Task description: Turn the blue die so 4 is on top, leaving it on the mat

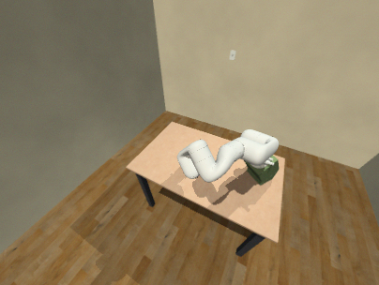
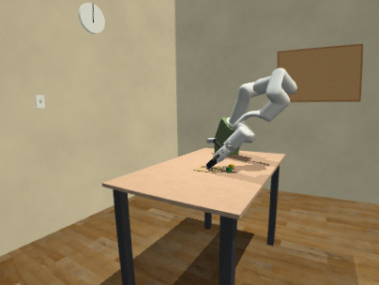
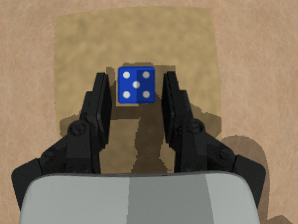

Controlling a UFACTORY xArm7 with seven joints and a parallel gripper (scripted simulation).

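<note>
- Wrist view is showing the blue die [image 3: 136, 86] lying on the tan mat [image 3: 73, 43], five pips facing the camera.
- The gripper [image 3: 136, 90] is straddling the die, fingers partly open with slim gaps either side, gripping nothing.
- Exterior view is showing the gripper [image 2: 210, 163] low over the table [image 2: 188, 185].

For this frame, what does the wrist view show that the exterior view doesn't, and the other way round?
Only the wrist view shows the blue die between the open fingers, its visible face showing five pips. Only the exterior view shows the bent arm, a green die and a yellow die. Both show the gripper low over the tan mat.
</note>
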